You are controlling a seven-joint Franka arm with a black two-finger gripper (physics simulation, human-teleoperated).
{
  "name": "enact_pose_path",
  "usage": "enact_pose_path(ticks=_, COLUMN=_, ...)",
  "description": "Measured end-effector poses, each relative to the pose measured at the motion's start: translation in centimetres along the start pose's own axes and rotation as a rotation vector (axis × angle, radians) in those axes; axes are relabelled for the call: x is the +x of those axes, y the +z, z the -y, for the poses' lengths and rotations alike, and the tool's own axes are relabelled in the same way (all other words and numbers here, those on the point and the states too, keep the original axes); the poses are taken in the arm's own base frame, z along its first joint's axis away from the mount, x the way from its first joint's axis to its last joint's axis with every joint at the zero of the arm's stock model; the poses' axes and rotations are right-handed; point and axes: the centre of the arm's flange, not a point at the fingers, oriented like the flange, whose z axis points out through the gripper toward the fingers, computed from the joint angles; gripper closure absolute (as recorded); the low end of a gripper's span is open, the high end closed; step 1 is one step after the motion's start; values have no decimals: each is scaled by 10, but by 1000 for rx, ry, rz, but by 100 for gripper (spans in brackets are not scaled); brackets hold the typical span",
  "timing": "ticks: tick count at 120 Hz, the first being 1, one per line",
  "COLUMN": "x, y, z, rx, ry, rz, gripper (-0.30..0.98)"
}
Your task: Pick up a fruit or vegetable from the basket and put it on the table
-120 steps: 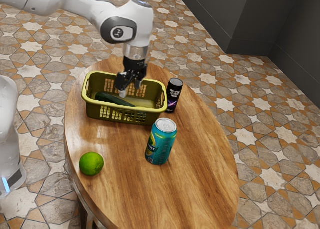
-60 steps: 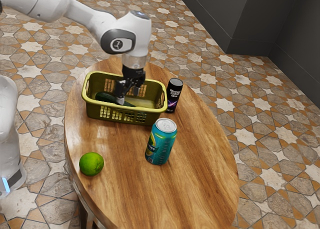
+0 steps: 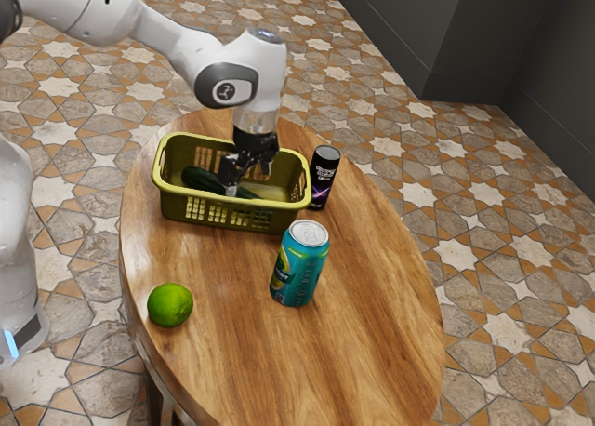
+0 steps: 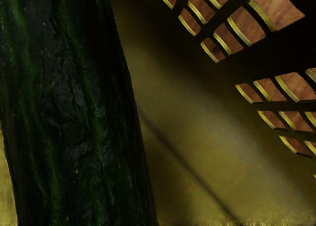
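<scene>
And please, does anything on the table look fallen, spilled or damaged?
Nothing stands out: the blue can and the black can stand upright, the lime looks whole, and the cucumber lies inside the basket.

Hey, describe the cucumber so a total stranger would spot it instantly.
On the wooden table, find the olive-green basket with slotted walls. Inside lies the cucumber: long, dark green and ridged, unlike the round, bright-green lime outside the basket.

Table (image 3: 370, 296): glossy, grained wood. Basket (image 3: 232, 217): smooth plastic. Can (image 3: 299, 264): shiny metal. Cucumber (image 4: 69, 107): ridged, wrinkled skin.
</scene>
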Motion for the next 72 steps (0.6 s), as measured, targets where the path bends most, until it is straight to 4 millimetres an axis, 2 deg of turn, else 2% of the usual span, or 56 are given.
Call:
enact_pose_path(ticks=27, x=5, y=0, z=19, rx=-11, ry=10, rz=7, gripper=0)
enact_pose_path(ticks=72, x=5, y=19, z=15, rx=10, ry=-11, rz=-12, gripper=0)
